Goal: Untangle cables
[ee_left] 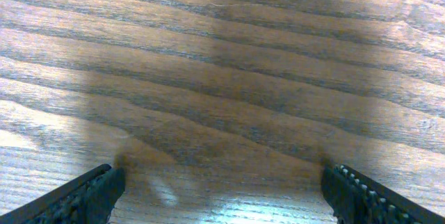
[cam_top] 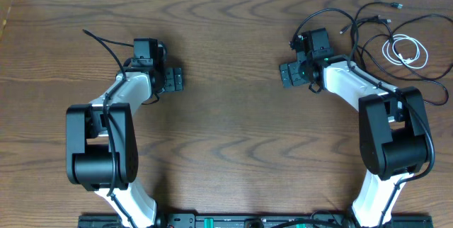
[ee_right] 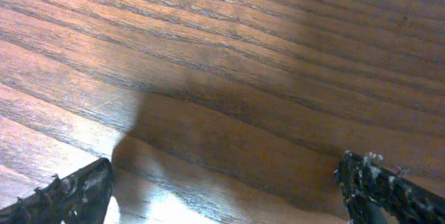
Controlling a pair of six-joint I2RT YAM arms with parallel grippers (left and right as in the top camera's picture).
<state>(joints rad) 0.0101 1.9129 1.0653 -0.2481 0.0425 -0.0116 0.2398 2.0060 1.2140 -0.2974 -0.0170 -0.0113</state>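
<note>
Spread wide and empty, left gripper (cam_top: pixel 175 79) and right gripper (cam_top: pixel 287 73) are held over the table (cam_top: pixel 226 129); black cables (cam_top: pixel 375 20) and white cable (cam_top: pixel 388 49) are spotted at two o'clock.

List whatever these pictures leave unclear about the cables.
- Overhead: black cables too thin to tell which strand crosses over which.
- Overhead: some loops hidden behind the right arm; one strand reaches the right edge.
- Overhead: white cable plug ends too small.
- Both wrist views: no cables in frame.
</note>
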